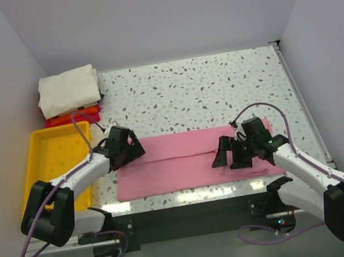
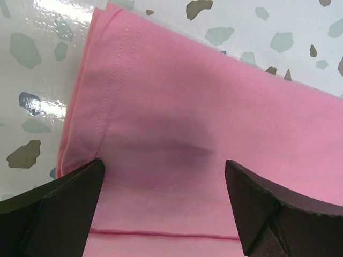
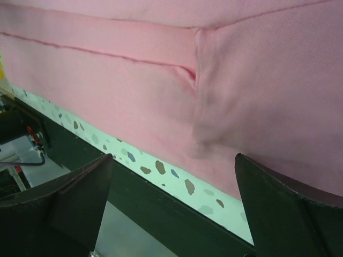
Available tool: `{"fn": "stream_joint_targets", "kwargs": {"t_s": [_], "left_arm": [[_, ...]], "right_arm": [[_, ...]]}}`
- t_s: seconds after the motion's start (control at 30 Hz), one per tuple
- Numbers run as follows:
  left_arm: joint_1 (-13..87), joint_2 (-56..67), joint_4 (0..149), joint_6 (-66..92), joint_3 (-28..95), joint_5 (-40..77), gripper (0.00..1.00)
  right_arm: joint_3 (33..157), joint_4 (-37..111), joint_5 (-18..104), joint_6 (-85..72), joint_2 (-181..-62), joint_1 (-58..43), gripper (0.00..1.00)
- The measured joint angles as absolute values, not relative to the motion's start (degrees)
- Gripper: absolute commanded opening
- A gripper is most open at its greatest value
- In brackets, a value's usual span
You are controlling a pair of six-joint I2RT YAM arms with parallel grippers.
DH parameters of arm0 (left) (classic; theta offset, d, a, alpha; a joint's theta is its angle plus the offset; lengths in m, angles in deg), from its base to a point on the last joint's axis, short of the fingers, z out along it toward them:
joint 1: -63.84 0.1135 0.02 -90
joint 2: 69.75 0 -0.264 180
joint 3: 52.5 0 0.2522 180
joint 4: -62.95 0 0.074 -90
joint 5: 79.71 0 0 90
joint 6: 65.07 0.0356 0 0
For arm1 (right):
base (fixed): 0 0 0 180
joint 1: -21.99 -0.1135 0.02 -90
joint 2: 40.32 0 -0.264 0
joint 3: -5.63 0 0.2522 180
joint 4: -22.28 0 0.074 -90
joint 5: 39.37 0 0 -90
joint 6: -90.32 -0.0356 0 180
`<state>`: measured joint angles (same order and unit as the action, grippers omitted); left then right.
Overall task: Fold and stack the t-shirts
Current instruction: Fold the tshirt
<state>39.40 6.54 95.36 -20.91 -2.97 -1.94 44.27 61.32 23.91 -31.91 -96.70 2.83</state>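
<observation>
Speckled table (image 1: 205, 90) carries one folded pink t-shirt (image 1: 177, 160).

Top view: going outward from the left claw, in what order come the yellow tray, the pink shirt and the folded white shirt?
From the left claw:
1. Pink shirt: directly beneath it, mid-table.
2. Yellow tray: just to its left.
3. White shirt: back in the far left corner.

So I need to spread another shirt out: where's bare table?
Bare speckled table runs beyond the pink shirt, from the cream-topped stack to the right edge. Crowded: the near strip, with shirt, left gripper and right gripper; the yellow tray fills the left.
</observation>
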Motion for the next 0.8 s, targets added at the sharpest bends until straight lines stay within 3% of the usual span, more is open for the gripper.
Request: {"fn": "stream_joint_targets", "kwargs": {"t_s": [0.2, 0.43, 0.8], "left_arm": [[39.4, 6.8, 95.5, -20.7, -2.9, -2.2, 1.00], [39.4, 7.1, 95.1, -20.5, -2.9, -2.6, 1.00], [39.4, 7.1, 92.7, -19.4, -3.9, -2.5, 1.00]], "right_arm": [[48.1, 64.3, 25.9, -31.2, -94.8, 2.8, 0.99], [49.8, 66.7, 36.6, -32.7, -95.4, 2.9, 0.99], [54.9, 63.0, 43.4, -33.6, -113.5, 7.8, 0.99]]}}
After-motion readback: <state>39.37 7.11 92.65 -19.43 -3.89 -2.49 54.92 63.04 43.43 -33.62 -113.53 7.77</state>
